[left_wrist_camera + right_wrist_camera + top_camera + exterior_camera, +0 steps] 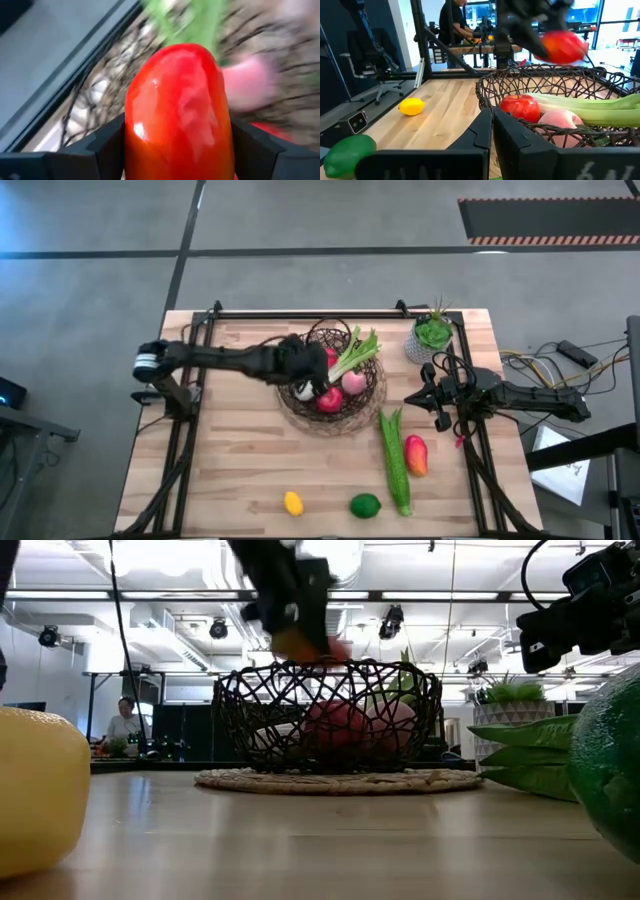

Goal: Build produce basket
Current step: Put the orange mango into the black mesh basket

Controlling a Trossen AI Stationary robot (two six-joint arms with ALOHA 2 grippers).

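Beyond my pale wooden table [240,470] lies a grey floor [90,290] crossed by dark lines, with a striped mat [545,220] at its far edge. Ceiling lights [215,628] hang on tracks over the room. A person [124,720] sits at a far desk, and an office chair [367,70] stands nearby.

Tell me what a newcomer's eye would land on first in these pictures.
First, the glossy red fruit clamped in the left end effector above the round dark woven wire basket at mid-table. Next, that basket's bright load: a pale green celery stalk, a pink fruit and another red fruit. The right end effector waits shut beside the long green vegetable.
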